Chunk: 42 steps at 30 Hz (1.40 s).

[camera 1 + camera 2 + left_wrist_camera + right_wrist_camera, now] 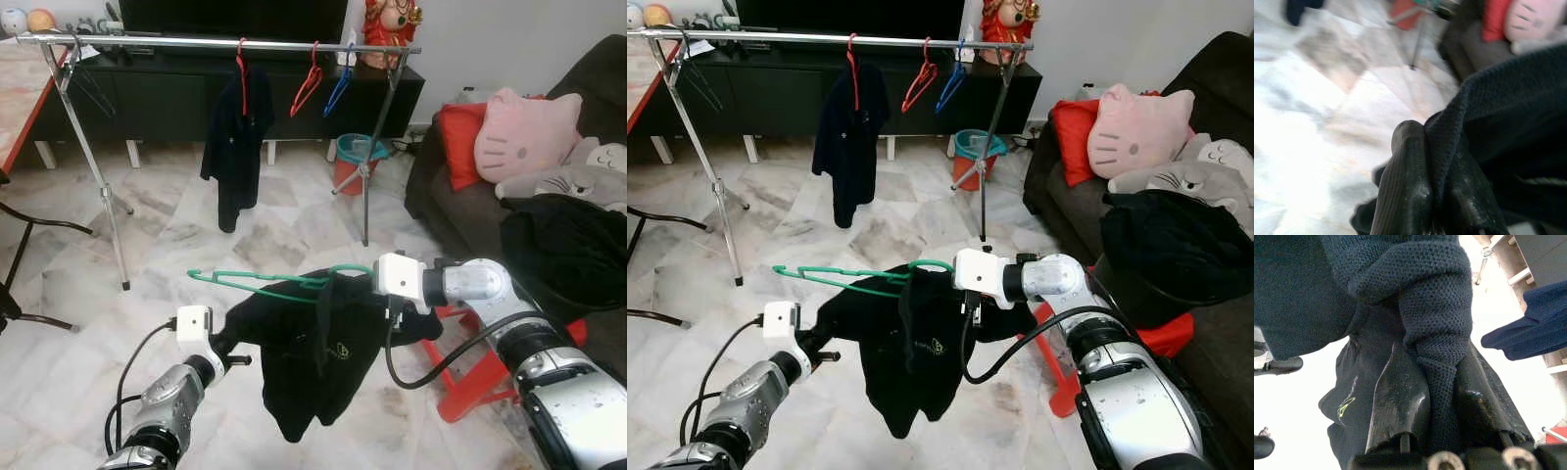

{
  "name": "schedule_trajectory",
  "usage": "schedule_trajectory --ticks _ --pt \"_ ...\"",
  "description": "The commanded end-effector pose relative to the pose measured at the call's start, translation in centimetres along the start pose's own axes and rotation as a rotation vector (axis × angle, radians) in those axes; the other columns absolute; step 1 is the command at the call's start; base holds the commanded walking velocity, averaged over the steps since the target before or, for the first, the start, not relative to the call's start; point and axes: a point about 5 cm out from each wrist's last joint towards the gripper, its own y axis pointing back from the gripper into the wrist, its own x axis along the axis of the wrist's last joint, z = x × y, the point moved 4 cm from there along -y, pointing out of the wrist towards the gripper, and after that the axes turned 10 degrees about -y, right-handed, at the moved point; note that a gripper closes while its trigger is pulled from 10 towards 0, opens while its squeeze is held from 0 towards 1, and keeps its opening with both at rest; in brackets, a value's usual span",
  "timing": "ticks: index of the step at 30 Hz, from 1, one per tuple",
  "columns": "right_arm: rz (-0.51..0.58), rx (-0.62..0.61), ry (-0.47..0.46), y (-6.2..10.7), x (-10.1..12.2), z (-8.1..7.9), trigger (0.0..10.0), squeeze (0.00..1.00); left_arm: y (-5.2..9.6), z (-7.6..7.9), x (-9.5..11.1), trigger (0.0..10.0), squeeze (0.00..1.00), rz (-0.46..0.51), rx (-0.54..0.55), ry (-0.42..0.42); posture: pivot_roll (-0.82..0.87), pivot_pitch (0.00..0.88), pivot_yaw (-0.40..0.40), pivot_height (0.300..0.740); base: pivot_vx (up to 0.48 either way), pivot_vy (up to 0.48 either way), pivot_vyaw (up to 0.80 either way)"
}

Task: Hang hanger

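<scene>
Nearest to me, between my two arms, hangs a black garment point(313, 357), draped over a green hanger point(257, 282) that juts out toward my left above the marble floor point(186, 235). My left gripper point(227, 345) meets the garment's left edge; its jaws are closed on a fold of the dark knit cloth, as the left wrist view shows with fabric pinched between the fingers point(1405, 186). My right gripper point(394, 311) holds the garment at its upper right, beside the hanger's hook end; its jaws are likewise clamped on a bunched roll of cloth, seen between the fingers point(1398, 406) in the right wrist view. A red stool point(480, 377) stands on the floor just beyond my right arm. To my right, a dark sofa point(451, 201) carries a red cushion point(458, 137), a pink cat-face pillow point(529, 132) and a heap of black clothing point(563, 250). Farther off stands a metal clothes rail point(196, 42) with a dark garment point(235, 147) on a red hanger point(241, 69), then an empty red hanger point(308, 83) and a blue hanger point(341, 86). A teal-rimmed bin point(358, 157) sits behind the rail's right leg.
</scene>
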Motion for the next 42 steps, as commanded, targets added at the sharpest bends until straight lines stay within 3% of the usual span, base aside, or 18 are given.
schedule_trajectory --ticks 1,6,8,13,14,16,22,34,39,42 --pt "0.043 -0.061 -0.010 1.8 0.5 1.3 0.0 0.00 0.6 -2.0 -1.1 0.0 0.00 -0.064 0.137 0.016 0.07 0.000 -0.168 0.740 0.000 0.000 0.00" --pt "0.093 -0.055 -0.059 2.5 0.7 1.4 0.0 0.00 1.3 -3.7 -1.7 0.0 0.00 -0.105 0.253 0.005 0.06 0.000 -0.164 0.740 0.000 0.000 0.00" --pt "0.054 -0.012 -0.055 3.1 0.0 1.0 0.0 0.00 1.6 -4.3 -1.8 10.0 0.00 -0.112 0.297 0.009 0.06 0.000 -0.163 0.740 0.000 0.000 0.00" --pt "-0.050 0.039 -0.036 4.2 -1.5 0.3 0.0 0.00 1.6 -4.3 -1.8 10.0 0.00 -0.118 0.300 0.005 0.06 0.000 -0.162 0.740 0.000 0.000 0.00" --pt "-0.178 0.082 0.010 5.1 -3.1 -0.4 0.0 0.00 1.5 -4.3 -1.8 10.0 0.00 -0.120 0.304 0.003 0.06 0.000 -0.162 0.740 0.000 0.000 0.00" --pt "-0.237 0.100 0.034 5.6 -3.9 -0.6 0.0 0.00 1.5 -4.4 -1.8 10.0 0.00 -0.121 0.309 0.002 0.06 0.000 -0.161 0.740 0.000 0.000 0.00" --pt "-0.299 0.111 0.054 6.1 -4.5 -0.6 0.0 0.00 1.5 -4.4 -1.8 10.0 0.00 -0.127 0.315 -0.001 0.05 0.000 -0.160 0.740 0.000 0.000 0.00" --pt "-0.530 0.094 0.158 5.8 -7.3 -1.0 0.0 0.00 1.1 -4.3 -0.8 10.0 0.00 -0.094 0.292 -0.017 0.06 0.000 -0.162 0.740 0.000 0.000 0.00" --pt "-0.560 0.054 0.173 5.4 -7.8 -0.8 0.0 0.00 0.9 -4.1 -0.4 10.0 0.00 -0.085 0.279 -0.023 0.07 0.000 -0.163 0.740 0.000 0.000 0.00" --pt "-0.523 -0.015 0.142 4.4 -7.8 -0.7 0.0 0.00 0.6 -3.6 -0.3 10.0 0.00 -0.080 0.248 -0.027 0.06 0.000 -0.161 0.740 0.000 0.000 0.00"
